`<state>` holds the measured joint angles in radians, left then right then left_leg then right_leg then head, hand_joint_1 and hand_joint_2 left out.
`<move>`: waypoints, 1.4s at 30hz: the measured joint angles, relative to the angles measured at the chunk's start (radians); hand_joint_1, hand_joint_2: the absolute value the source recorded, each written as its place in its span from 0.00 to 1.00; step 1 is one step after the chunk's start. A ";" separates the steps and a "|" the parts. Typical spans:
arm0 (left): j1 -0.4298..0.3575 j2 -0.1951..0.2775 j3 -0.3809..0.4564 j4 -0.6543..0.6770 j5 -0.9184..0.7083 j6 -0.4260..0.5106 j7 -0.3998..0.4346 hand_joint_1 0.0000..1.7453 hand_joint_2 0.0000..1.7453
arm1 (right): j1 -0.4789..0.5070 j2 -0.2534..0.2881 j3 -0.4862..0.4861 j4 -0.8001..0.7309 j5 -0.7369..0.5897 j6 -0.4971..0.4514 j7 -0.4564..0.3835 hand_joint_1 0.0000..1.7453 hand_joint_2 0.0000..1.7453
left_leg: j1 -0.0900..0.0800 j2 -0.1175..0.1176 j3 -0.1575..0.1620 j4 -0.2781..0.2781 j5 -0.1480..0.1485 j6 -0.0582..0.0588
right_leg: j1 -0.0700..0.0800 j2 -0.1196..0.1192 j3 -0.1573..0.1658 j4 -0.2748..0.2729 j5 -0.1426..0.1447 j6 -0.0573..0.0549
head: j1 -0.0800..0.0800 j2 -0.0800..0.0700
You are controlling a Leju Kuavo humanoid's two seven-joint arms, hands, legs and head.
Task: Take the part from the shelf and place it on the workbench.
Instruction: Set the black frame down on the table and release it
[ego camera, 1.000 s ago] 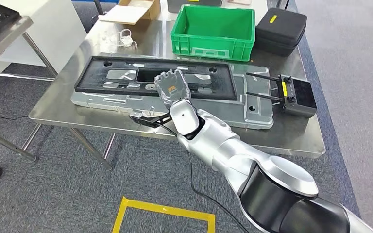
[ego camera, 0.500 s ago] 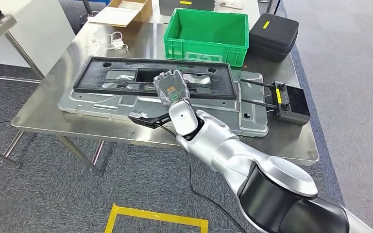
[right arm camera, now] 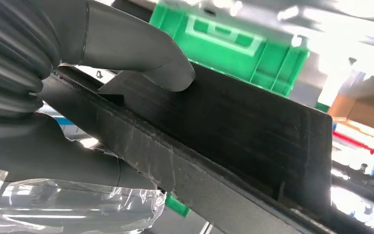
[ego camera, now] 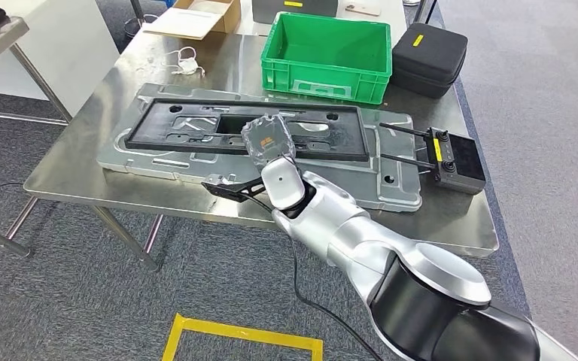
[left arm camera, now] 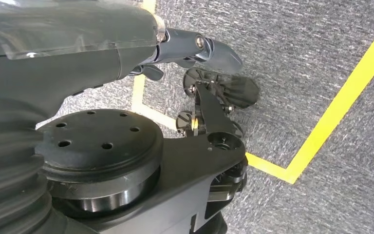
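head view: high on the body, facing forward and down over the workbench (ego camera: 105, 169), with the right hand (ego camera: 268, 140) mid-frame.
right wrist view: very near, behind the right hand (right arm camera: 53, 87), looking past its fingers (right arm camera: 141, 53) along the black part (right arm camera: 233, 141) toward the green crate (right arm camera: 233, 44).
left wrist view: close behind the left hand (left arm camera: 78, 53), facing down at the carpet (left arm camera: 316, 53) beyond the fingers.
shared: black part (ego camera: 248, 129) and green crate (ego camera: 327, 53) appear in head and right wrist views.
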<state>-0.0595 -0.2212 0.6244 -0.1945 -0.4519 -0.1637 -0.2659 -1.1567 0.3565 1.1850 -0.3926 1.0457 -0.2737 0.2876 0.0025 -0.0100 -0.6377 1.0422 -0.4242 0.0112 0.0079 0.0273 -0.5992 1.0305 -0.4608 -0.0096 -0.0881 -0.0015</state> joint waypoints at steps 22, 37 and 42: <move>0.000 -0.015 0.000 0.000 -0.022 -0.052 0.033 0.00 1.00 | 0.086 0.001 0.049 -0.001 -0.101 0.103 0.018 1.00 1.00 | 0.001 0.000 0.000 0.000 0.001 0.001 | -0.002 0.000 0.000 0.000 0.001 0.003 | 0.000 0.000; 0.000 -0.016 0.000 0.000 -0.037 -0.052 0.027 0.00 1.00 | 0.078 0.001 0.069 -0.004 -0.135 0.079 0.088 1.00 1.00 | 0.000 0.000 0.000 0.000 0.001 0.002 | -0.002 0.000 0.000 0.000 0.001 0.003 | 0.000 0.000; 0.000 -0.016 0.000 0.000 -0.042 -0.052 0.030 0.00 1.00 | 0.074 0.001 0.069 -0.004 -0.141 0.077 0.087 1.00 1.00 | 0.000 0.000 0.000 0.000 0.001 0.002 | -0.002 0.000 0.000 0.000 0.001 0.003 | 0.000 0.000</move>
<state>-0.0594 -0.2377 0.6245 -0.1943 -0.4938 -0.2160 -0.2360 -1.0829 0.3571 1.2543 -0.3964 0.9051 -0.1965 0.3751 0.0030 -0.0097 -0.6374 1.0422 -0.4231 0.0127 0.0062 0.0270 -0.5992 1.0306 -0.4599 -0.0065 -0.0881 -0.0015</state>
